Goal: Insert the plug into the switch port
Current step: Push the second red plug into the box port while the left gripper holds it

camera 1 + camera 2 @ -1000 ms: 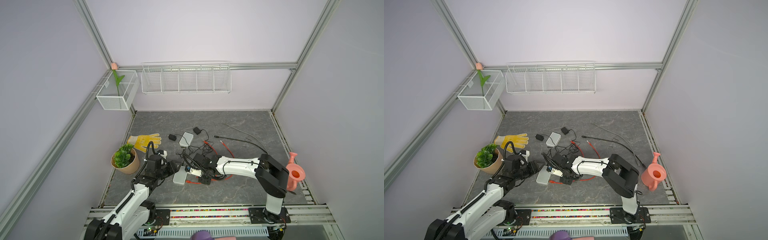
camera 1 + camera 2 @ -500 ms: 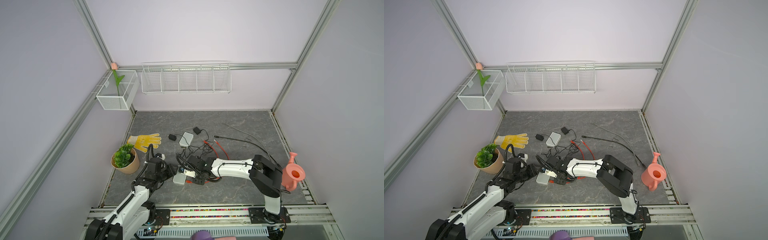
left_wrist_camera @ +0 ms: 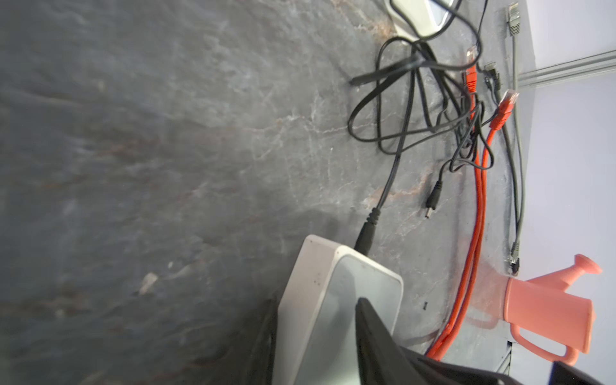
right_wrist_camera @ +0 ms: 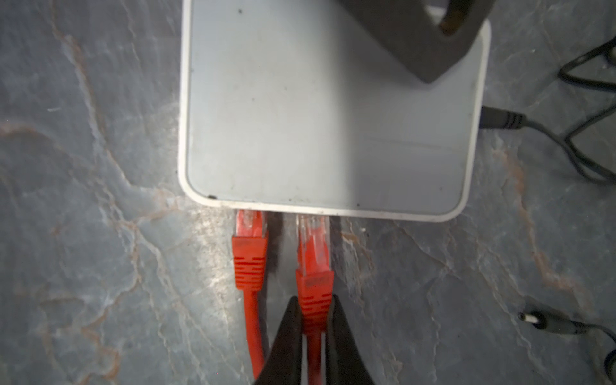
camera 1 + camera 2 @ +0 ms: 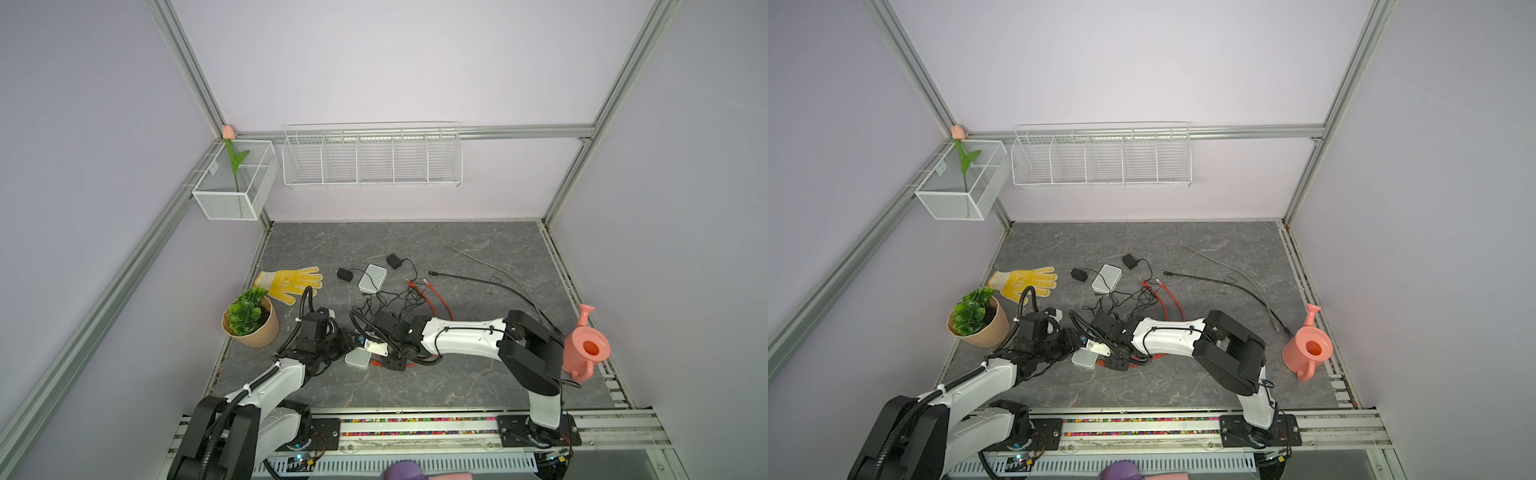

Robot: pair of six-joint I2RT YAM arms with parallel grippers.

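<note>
Since the right pincer (image 4: 313, 308) was clamped on the ribbed boot of the red plug (image 4: 313, 263), the hold sat on the plug's firmest part. The clear tip met the port edge of the white switch (image 4: 326, 116); judged not yet fully seated. A second red plug (image 4: 250, 256) sat just beside it in the neighbouring port.

The left pincer (image 3: 316, 313) straddled the switch, one finger (image 4: 430, 40) lying over its top. Whether it truly pinched the case could not be told.

The switch lay flat on the tabletop (image 5: 415, 386), near the front and left of centre, between the two arms in both top views. A black power lead (image 4: 500, 120) entered its side.

Judgement on handling:
- The plug was light, hard plastic with a thin latch, likely brittle if levered.
- The cable behind it was soft and springy, so a hold there would let the tip wander; the boot was the right place.
- The switch was light and smooth-cased, apt to slide under a push, so it needed bracing opposite the ports.
</note>
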